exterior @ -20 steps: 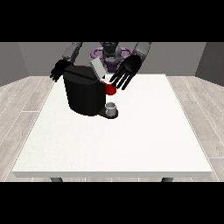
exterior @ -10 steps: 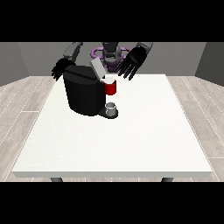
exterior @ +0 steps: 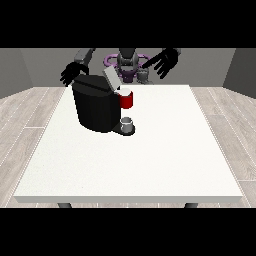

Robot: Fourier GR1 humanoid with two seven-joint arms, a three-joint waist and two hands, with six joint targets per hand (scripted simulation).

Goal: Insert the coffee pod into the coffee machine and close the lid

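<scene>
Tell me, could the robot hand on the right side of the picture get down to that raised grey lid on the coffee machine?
Probably yes. The robot hand at the view's right hangs open above the table's far edge, and nothing stands between it and the lid, tilted up atop the coffee machine.

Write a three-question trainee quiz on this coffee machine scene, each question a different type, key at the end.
1. True or false: the hand at the view's right is touching the coffee machine.
2. The machine's lid is: A) tilted up, B) flat shut, C) lying on the table.
3. What colour is the thing at the machine's front, above the small grey thing at its base?

Key: 1 false, raised clear of it; 2 A; 3 red.
</scene>
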